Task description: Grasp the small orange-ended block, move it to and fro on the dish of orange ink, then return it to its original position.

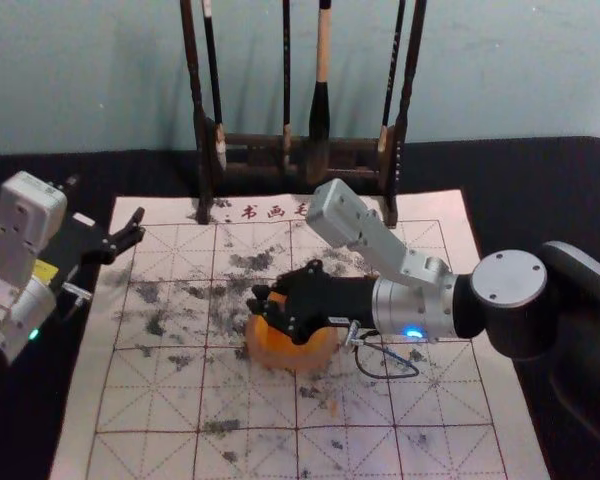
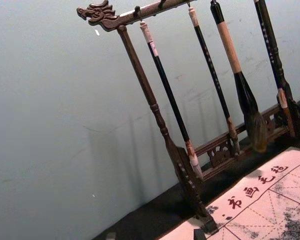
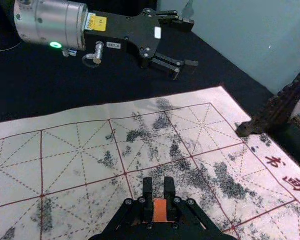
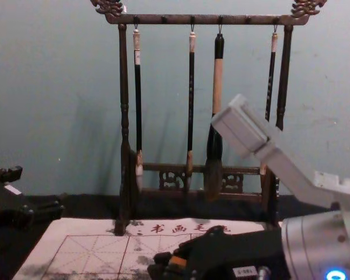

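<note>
Your right gripper [image 3: 158,189] pinches the block [image 3: 160,210] over the dish [image 1: 323,356]; likely light, stiff, ink-slippery: hold its dry sides. Your left gripper [image 3: 190,45], jaws wide, is by the mat's [image 1: 85,400] left edge.

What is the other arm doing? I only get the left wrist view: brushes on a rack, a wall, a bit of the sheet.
Observer: The right gripper has a block between its fingers, orange on the side I see.
Visitor: Where is it holding it?
Observer: At the dish, by the head view. I can't tell whether the block touches what's inside.
Visitor: And where is the arm I'm looking from?
Observer: Its end, the left gripper, is up near the far left corner of the sheet.
</note>
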